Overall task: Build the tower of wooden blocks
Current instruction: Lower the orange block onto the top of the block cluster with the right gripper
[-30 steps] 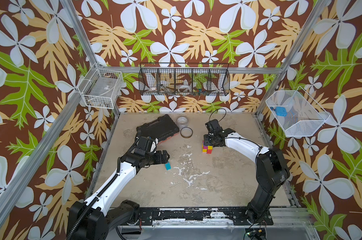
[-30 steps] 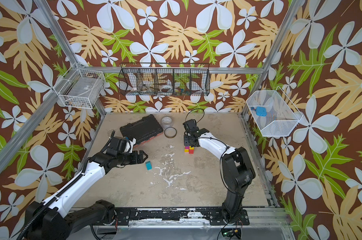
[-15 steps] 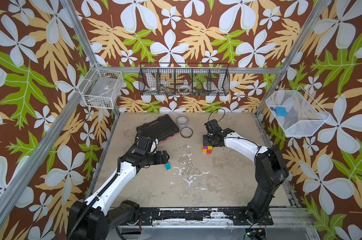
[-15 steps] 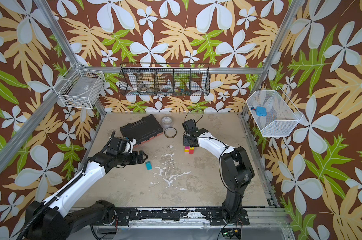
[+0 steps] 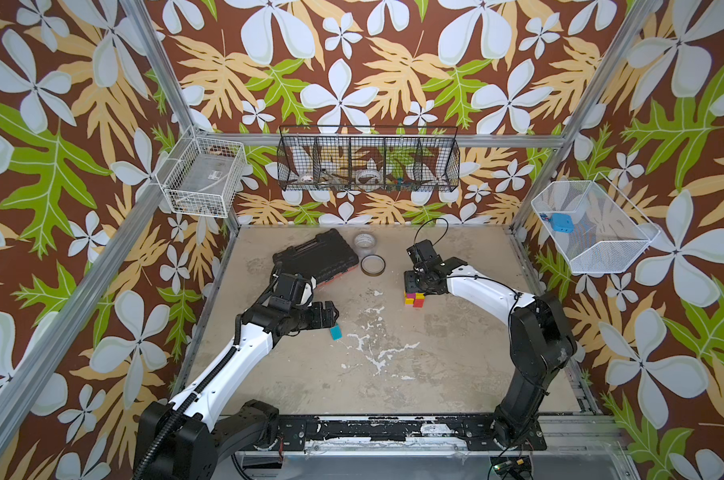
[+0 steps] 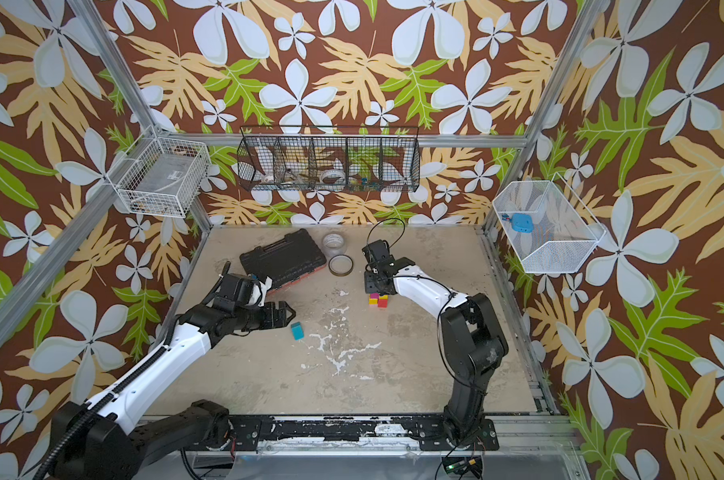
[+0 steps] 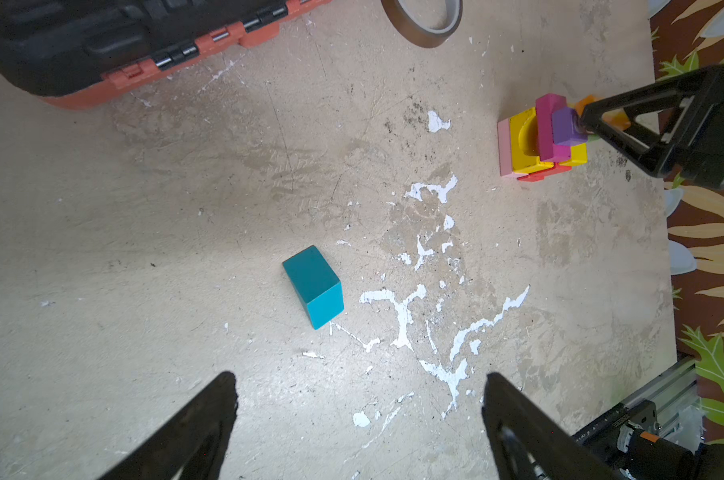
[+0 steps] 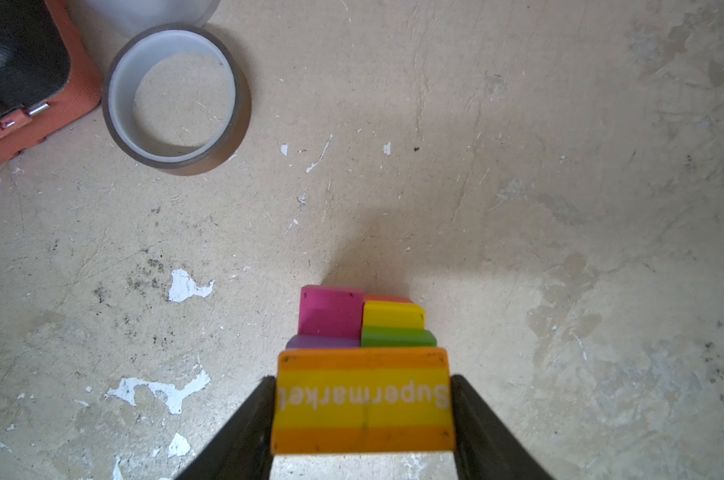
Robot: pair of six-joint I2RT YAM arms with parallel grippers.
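Right gripper (image 8: 362, 380), matte black, opening around a smooth orange-and-yellow striped block (image 8: 362, 409) lettered "Supermarket". The block sits atop the tower (image 5: 414, 299) of glossy painted wood blocks, toward the back edge of the scuffed bench (image 5: 435, 374). Left gripper (image 7: 360, 376), jaws wide and empty, hovers just short of a teal box-shaped block (image 7: 313, 286) lying near the bench's middle.

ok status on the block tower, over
Left gripper open, empty, short of loose teal wood block. Right gripper flanking orange-and-yellow "Supermarket" block at top of multicoloured block tower, grip unclear. Brown tape roll, black tool case apart from tower.
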